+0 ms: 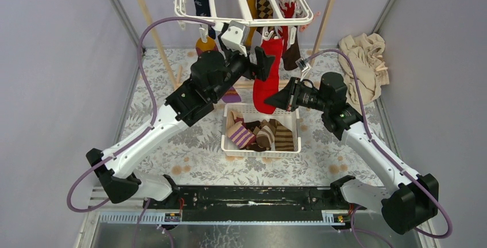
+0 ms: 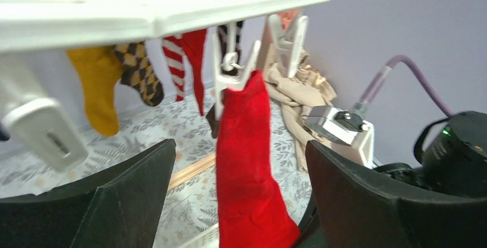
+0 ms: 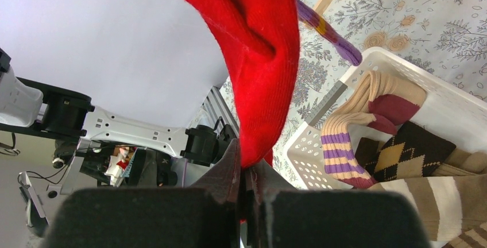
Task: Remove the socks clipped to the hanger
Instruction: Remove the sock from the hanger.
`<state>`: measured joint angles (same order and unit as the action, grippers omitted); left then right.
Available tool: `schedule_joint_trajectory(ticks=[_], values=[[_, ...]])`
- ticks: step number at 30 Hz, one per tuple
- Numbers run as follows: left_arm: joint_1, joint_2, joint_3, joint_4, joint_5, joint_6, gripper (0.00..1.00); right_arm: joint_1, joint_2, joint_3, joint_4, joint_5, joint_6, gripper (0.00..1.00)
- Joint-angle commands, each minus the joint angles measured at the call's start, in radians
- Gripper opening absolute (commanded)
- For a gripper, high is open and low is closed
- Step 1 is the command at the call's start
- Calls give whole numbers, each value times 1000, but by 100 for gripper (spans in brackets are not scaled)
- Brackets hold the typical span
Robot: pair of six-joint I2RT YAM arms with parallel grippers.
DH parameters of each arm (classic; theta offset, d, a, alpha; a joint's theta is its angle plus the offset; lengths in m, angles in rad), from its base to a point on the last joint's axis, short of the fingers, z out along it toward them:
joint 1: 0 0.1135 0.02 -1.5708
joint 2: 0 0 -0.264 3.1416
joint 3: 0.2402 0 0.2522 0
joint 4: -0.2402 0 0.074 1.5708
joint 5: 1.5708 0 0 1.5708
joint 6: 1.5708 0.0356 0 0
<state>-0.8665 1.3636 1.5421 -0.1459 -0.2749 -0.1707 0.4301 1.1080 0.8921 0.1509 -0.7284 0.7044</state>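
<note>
Right wrist view: the red sock (image 3: 252,47) was grasped by jaws of the right gripper (image 3: 246,182), while jaws of the left gripper (image 2: 238,150) were held released around it.

Light is bright, even and soft, with only faint shadows; the overhead view is sharp. In my left wrist view the hanger (image 2: 172,7) looms blurred, washed out. At my right wrist, the red sock (image 3: 258,58) is crisp, my fingers (image 3: 143,213) dark, unfocused.
</note>
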Motion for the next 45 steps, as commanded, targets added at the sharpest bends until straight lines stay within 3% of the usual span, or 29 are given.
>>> schedule_joint_trajectory(ticks=[1,8,23,34,45], values=[[64,26,47,105,210,42,90,6,-16,2,57,-40,2,0],[79,67,90,137,250,78,85,5,-2,-3,75,-48,4,0],[80,102,25,341,120,88,70,5,-4,-45,114,-65,16,0],[80,141,58,345,114,90,58,5,-7,-58,126,-77,18,0],[80,135,48,375,103,81,61,6,-4,-77,143,-85,21,0]])
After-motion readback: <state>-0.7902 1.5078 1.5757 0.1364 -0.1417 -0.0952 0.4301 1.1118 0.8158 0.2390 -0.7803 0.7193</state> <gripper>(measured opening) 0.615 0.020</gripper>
